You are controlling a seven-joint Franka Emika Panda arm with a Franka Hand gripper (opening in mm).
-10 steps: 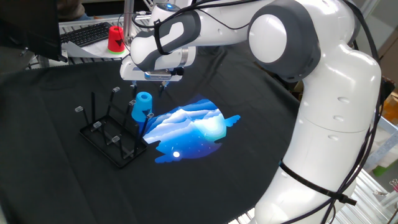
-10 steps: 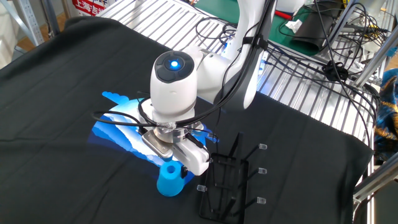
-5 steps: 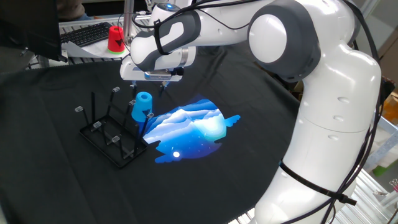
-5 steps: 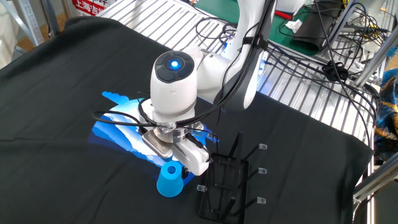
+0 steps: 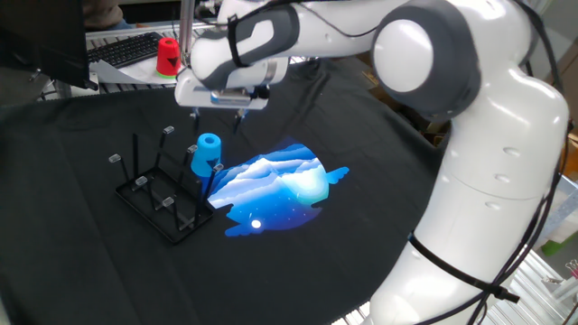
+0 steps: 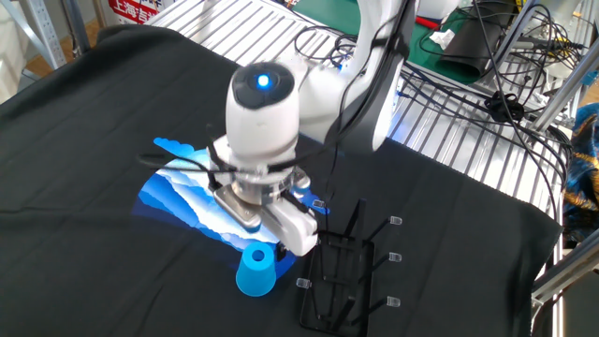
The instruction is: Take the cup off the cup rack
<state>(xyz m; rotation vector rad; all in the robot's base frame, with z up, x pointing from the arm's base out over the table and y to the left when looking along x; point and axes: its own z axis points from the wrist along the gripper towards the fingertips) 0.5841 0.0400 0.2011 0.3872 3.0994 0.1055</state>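
The pincer (image 5: 219, 116) is held above the cup (image 5: 206, 154) with its fingers spread and nothing gripped. The cup is seen upside down on the table beside the rack (image 5: 163, 194). Both are carried on the black tabletop (image 5: 361, 162), beside a blue patterned cloth (image 5: 280, 185).

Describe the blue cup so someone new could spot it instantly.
On the black tablecloth, find the black wire cup rack beside the blue-white mountain print. The blue cup sits upside down at the rack's corner nearest the print; the only other cup is red, far back.
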